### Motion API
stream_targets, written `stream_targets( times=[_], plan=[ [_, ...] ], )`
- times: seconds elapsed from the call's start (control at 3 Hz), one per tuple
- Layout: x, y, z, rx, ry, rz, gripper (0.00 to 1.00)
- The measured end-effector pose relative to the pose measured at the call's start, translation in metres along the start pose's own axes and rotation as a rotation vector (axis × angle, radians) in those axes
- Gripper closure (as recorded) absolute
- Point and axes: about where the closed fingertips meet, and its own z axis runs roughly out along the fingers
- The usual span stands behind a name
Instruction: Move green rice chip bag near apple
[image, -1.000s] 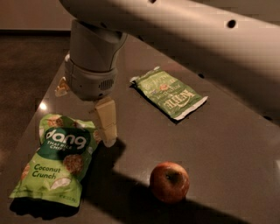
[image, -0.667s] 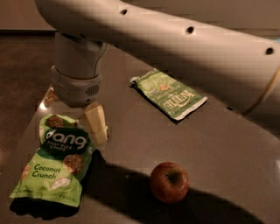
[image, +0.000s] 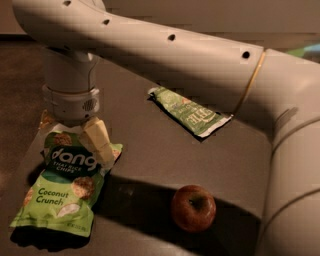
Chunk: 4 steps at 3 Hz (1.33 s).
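Observation:
The green rice chip bag (image: 60, 192), light green with a dark band reading "dang", lies flat at the table's front left. The small red apple (image: 193, 207) sits to its right at the front middle, well apart from the bag. My gripper (image: 95, 145) hangs from the thick wrist (image: 70, 97) right at the bag's top edge, over its upper right corner. One finger hides part of the bag's top rim.
A flatter green "Kettle" bag (image: 190, 112) lies at the back middle of the dark table (image: 150, 155). My pale arm (image: 200, 60) spans the top and right of the view. My gripper's other finger (image: 46, 120) shows behind the chip bag near the table's left edge.
The arm has swung left and the gripper has moved left with it, from beside the bag's right edge to over its top right corner. The bags and the apple have not moved.

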Motion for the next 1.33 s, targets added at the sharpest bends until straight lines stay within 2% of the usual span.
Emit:
stream_targets(
  times=[0.33,0.67,1.33],
  plan=[
    [-0.001,0.001,0.001,-0.025,0.001,-0.019,0.18],
    [0.001,0.008,-0.002,-0.029,0.006,-0.011,0.41],
    [0.001,0.030,-0.020,-0.013,0.017,0.010,0.88]
  ],
)
